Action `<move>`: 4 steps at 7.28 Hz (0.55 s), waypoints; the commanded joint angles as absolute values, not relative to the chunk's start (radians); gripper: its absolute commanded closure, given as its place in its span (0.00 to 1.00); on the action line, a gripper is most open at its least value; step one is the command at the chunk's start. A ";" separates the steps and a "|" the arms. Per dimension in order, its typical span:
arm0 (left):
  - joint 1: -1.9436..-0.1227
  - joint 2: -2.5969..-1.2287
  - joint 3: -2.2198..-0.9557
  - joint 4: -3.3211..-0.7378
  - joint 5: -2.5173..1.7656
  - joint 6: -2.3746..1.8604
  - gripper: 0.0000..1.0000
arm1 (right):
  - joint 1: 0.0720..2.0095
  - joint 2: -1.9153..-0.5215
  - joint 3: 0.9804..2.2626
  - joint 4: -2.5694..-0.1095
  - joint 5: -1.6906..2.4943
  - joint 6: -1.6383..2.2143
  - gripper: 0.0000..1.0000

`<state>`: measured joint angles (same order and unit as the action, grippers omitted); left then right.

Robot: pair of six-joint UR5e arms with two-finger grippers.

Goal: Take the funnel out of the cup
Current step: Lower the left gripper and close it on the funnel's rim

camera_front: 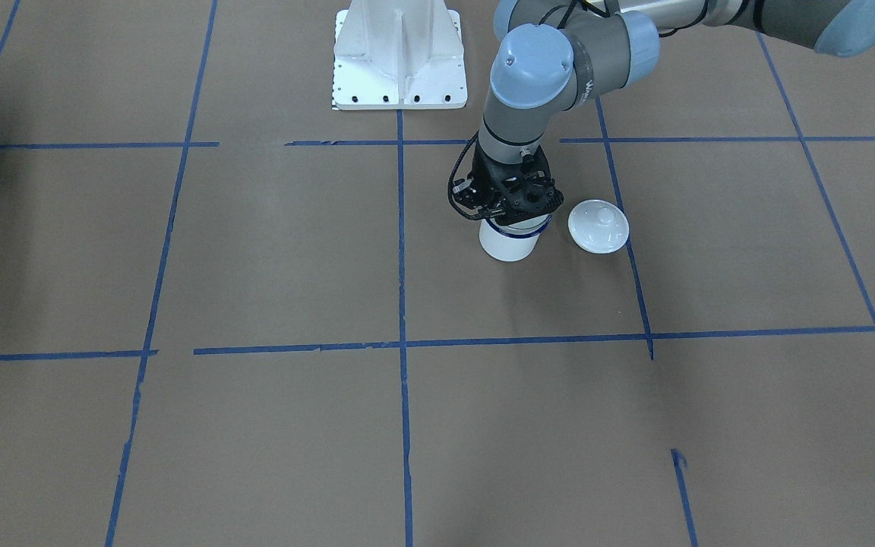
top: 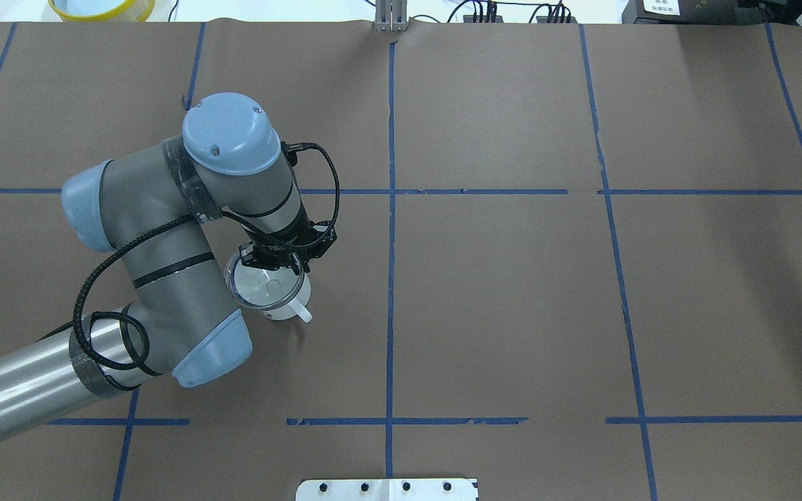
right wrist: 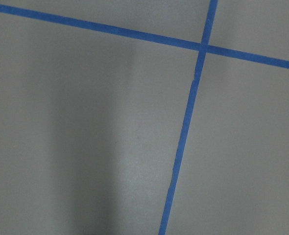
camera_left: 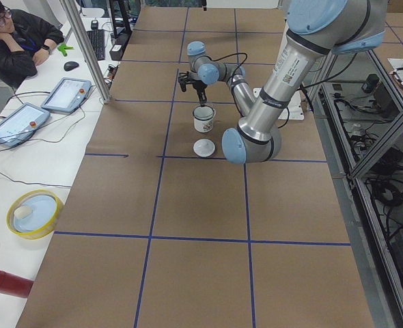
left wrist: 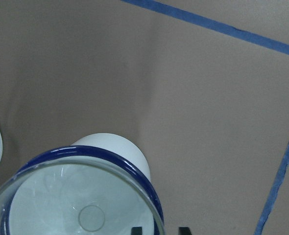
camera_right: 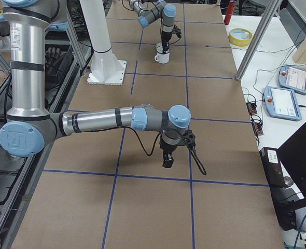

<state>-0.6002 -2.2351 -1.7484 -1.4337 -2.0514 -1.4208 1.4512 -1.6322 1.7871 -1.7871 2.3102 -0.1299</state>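
Note:
The cup [camera_front: 510, 241] is a white enamel mug with a dark blue rim, standing upright on the brown table paper. The clear funnel [top: 262, 289] sits in its mouth, spout down; it fills the lower left of the left wrist view [left wrist: 76, 200] over the cup [left wrist: 117, 147]. My left gripper [camera_front: 510, 213] points straight down at the cup's top. In the left wrist view its two fingertips [left wrist: 135, 230] stand either side of the funnel's rim with a small gap, and the left gripper [left wrist: 159, 231] is closing. My right gripper [camera_right: 166, 155] hangs over bare table far from the cup; I cannot tell if it is open or shut.
A white round knobbed lid [camera_front: 598, 226] lies on the table beside the cup. The white robot mount [camera_front: 399, 57] stands at the table's robot side. A yellow bowl [camera_left: 34, 213], a red cylinder [camera_left: 7, 282] and an operator [camera_left: 14, 37] are beyond the table's far edge.

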 commanded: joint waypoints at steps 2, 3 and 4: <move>-0.601 -2.237 -1.837 -1.340 -2.051 -1.413 1.00 | 1.451 -1.632 1.787 -1.787 2.310 -0.130 0.00; -0.615 -2.247 -1.906 -1.268 -2.051 -1.413 1.00 | 1.451 -1.632 1.787 -1.787 2.310 -0.130 0.00; -0.670 -2.267 -1.960 -1.222 -2.034 -1.417 1.00 | 1.451 -1.632 1.787 -1.787 2.310 -0.130 0.00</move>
<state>-0.6249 -2.2491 -1.8921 -1.2841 -2.0466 -1.4144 1.4512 -1.6322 1.7871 -1.7871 2.3102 -0.1302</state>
